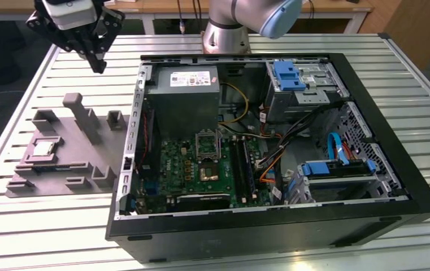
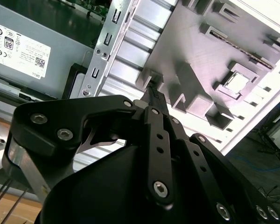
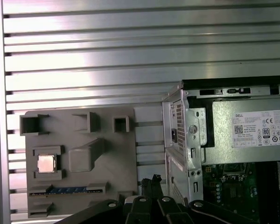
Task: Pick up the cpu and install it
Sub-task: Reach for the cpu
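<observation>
Exterior view: the cpu (image 1: pixel 43 148) lies flat, silver face up, square with no long axis. It sits in a recess of a grey holder (image 1: pixel 70 165) on the slatted metal table (image 1: pixel 41 226), on the exterior view's left of the open black computer case (image 1: pixel 275 240). The gripper (image 1: pixel 99 68) hangs well apart from it, fingers (image 1: pixel 92 55) clenched on nothing.

Second wrist view: the cpu (image 2: pixel 236 83) is seated in its recess.

First wrist view: the cpu (image 3: pixel 46 163) edges run parallel to the holder's.

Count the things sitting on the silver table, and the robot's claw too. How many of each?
Open black metal computer case: 1
Flat grey plastic holder tray: 1
Small square silvery cpu, lying in the tray: 1
Memory stick, in the tray: 1
Black robot gripper: 1
Total: 5
</observation>
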You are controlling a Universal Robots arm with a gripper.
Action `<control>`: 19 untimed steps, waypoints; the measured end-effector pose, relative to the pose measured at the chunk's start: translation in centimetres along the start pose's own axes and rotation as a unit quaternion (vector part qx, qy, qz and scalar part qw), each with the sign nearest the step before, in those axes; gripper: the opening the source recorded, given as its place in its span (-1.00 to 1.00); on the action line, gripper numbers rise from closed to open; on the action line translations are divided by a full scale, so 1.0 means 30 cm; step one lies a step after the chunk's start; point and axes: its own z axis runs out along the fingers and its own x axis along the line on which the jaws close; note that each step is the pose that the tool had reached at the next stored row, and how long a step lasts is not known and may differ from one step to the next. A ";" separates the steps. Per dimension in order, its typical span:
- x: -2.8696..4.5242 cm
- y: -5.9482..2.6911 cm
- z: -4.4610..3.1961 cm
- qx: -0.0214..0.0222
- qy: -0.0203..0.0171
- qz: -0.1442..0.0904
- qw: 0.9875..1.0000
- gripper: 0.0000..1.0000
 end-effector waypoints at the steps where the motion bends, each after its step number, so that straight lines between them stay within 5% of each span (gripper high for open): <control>1: 0.001 0.000 0.000 0.000 0.000 0.000 1.000 -0.79; 19: 0.023 -0.002 0.001 0.000 0.000 0.000 1.000 -0.79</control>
